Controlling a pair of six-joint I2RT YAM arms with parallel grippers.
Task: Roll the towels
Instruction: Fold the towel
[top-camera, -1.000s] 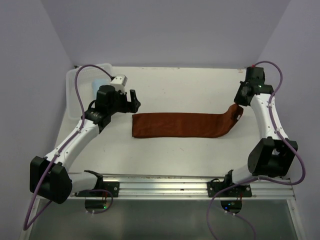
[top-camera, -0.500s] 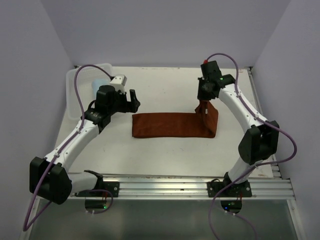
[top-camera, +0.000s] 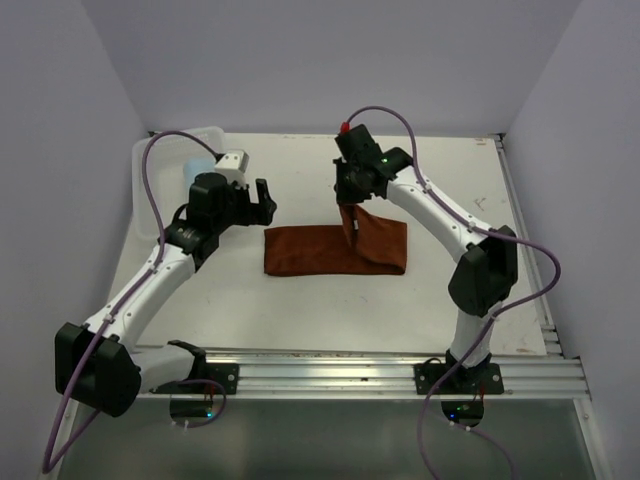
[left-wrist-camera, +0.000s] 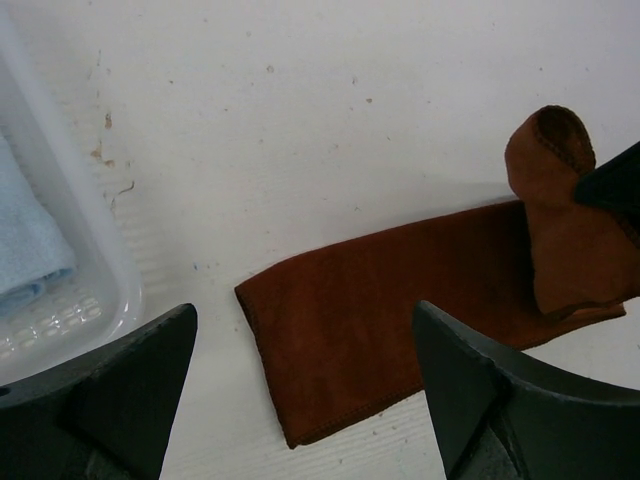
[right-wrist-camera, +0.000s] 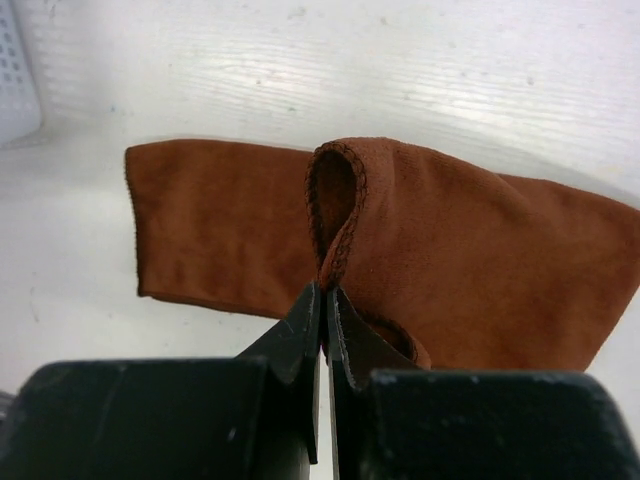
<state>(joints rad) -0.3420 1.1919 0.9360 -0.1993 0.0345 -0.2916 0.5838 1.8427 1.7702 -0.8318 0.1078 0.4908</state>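
The rust-brown towel (top-camera: 310, 251) lies flat in the middle of the table. Its right end is lifted and doubled back over itself. My right gripper (top-camera: 348, 210) is shut on that end's hem, holding a small loop of cloth above the flat part (right-wrist-camera: 220, 215). In the right wrist view the jaws (right-wrist-camera: 325, 292) pinch the hem tightly. My left gripper (top-camera: 266, 200) hovers open just off the towel's left end (left-wrist-camera: 340, 340), with nothing between its fingers. The light blue towel (top-camera: 196, 168) lies in the basket; only an edge of it (left-wrist-camera: 25, 240) shows in the left wrist view.
A white plastic basket (top-camera: 148, 180) stands at the table's far left corner, right beside my left arm; its rim (left-wrist-camera: 95, 300) shows in the left wrist view. A metal rail (top-camera: 330, 365) runs along the near edge.
My right gripper has carried the towel's right end far to the left, folding the cloth back over itself. The left arm has hardly moved and stays open.
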